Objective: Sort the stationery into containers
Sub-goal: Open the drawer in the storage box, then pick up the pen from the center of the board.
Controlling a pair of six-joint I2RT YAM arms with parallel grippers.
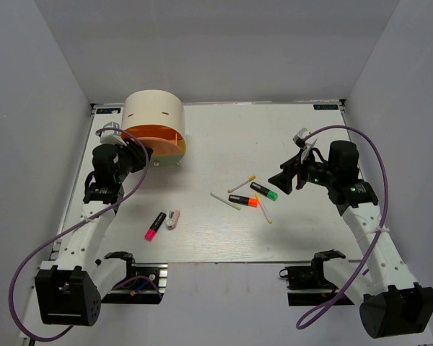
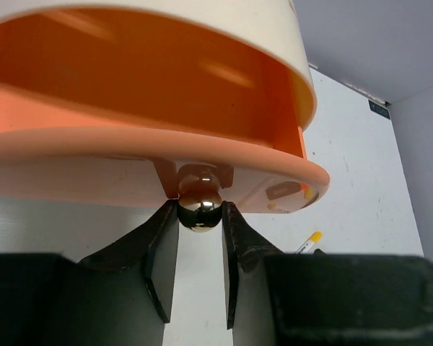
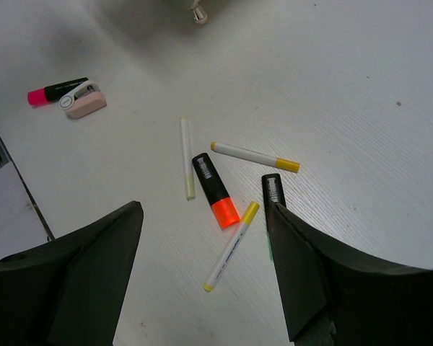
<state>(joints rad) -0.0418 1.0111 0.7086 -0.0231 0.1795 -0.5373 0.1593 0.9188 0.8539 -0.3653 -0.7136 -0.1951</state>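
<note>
The big cream cylindrical box (image 1: 154, 112) stands at the far left with its orange drawer (image 1: 161, 140) swung partly out. My left gripper (image 1: 139, 154) is shut on that drawer's shiny round knob (image 2: 199, 208), one finger on each side, in the left wrist view (image 2: 200, 213). My right gripper (image 1: 285, 180) is open and empty, hovering over a cluster in the right wrist view (image 3: 206, 274): an orange-capped highlighter (image 3: 215, 189), a green-capped one (image 3: 273, 189) partly hidden by a finger, and three cream sticks (image 3: 232, 245). A pink-capped highlighter (image 1: 155, 225) and the white-pink piece (image 1: 173, 219) lie at front left.
A yellow drawer edge (image 1: 182, 147) shows at the box's right side, with two small knobs (image 1: 156, 163) below the orange drawer. Grey walls close in the white table (image 1: 224, 144) on three sides. The left arm's purple cable loops over the table's left edge.
</note>
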